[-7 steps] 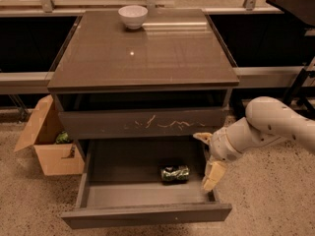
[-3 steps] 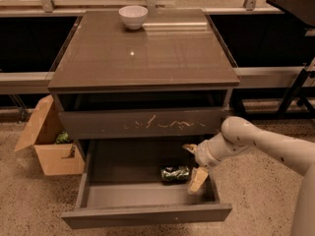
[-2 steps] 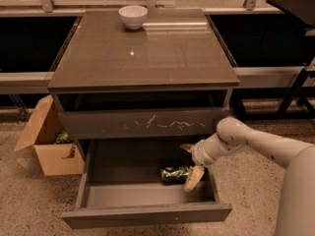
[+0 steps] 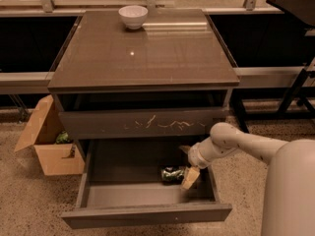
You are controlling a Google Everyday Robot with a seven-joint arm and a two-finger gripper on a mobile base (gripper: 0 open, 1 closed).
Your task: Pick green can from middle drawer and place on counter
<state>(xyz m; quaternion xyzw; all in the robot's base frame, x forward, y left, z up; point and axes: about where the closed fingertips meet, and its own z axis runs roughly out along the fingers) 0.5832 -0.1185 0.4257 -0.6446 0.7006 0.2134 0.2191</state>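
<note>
Leftward my gripper (image 4: 187, 163) has crept, lower into the middle drawer (image 4: 147, 215). Its fingers stand spread, gripping nothing, one tan fingertip (image 4: 191, 177) just beside the green can (image 4: 172, 173) lying sideways on the drawer floor.

The counter (image 4: 147, 58) carries a white bowl (image 4: 133, 16) at its back edge, left of centre. The green can (image 4: 171, 174) lies on its side on the floor of the middle drawer (image 4: 123, 178). My gripper (image 4: 188, 164) hangs just right of it, fingers spread.
</note>
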